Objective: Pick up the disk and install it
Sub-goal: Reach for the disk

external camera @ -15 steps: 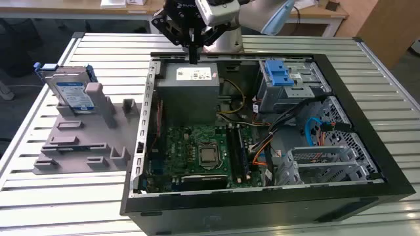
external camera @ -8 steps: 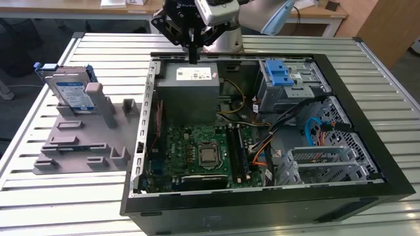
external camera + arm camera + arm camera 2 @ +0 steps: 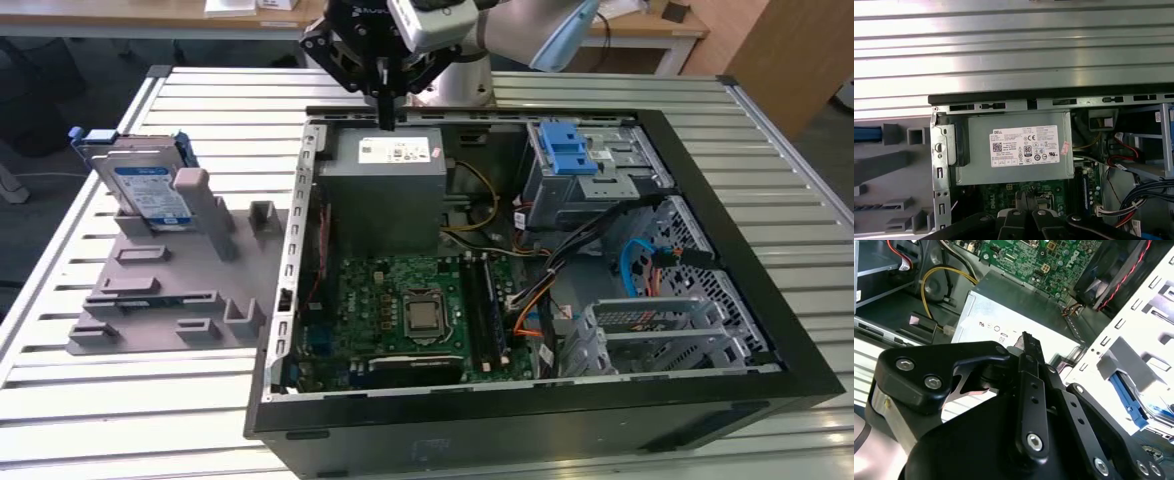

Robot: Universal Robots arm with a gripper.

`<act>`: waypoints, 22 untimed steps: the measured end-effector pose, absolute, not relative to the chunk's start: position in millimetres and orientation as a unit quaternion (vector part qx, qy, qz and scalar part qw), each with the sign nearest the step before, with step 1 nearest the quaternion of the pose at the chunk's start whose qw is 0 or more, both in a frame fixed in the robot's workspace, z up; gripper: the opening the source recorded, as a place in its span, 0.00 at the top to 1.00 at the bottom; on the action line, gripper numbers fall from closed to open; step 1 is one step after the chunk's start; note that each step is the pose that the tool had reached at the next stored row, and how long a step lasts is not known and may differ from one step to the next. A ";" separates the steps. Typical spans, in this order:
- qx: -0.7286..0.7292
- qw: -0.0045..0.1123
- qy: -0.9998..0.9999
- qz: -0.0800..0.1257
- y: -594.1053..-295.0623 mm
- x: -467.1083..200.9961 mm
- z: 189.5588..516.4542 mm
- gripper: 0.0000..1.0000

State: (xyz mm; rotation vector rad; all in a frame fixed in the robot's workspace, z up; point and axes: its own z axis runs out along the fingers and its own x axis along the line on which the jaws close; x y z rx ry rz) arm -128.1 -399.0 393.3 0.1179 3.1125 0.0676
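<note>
We logged:
- disk: silver, white-and-blue label, blue rails
- rack: plain grey
- case: black
- motherboard: green
- power supply: grey, white sticker
- latch: blue
- gripper: black
- table: silver, ribbed
- cable: yellow

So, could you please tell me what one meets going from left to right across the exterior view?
The disk, standing upright → the grey metal box with a white sticker → the blue latch → the case's black side wall.
</note>
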 end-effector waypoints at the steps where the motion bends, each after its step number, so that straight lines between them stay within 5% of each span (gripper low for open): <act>1: 0.038 0.013 0.999 0.022 -398.9 -129.0 393.3 0.89; 22: 0.038 0.013 0.999 0.022 -392.8 -141.8 393.2 0.89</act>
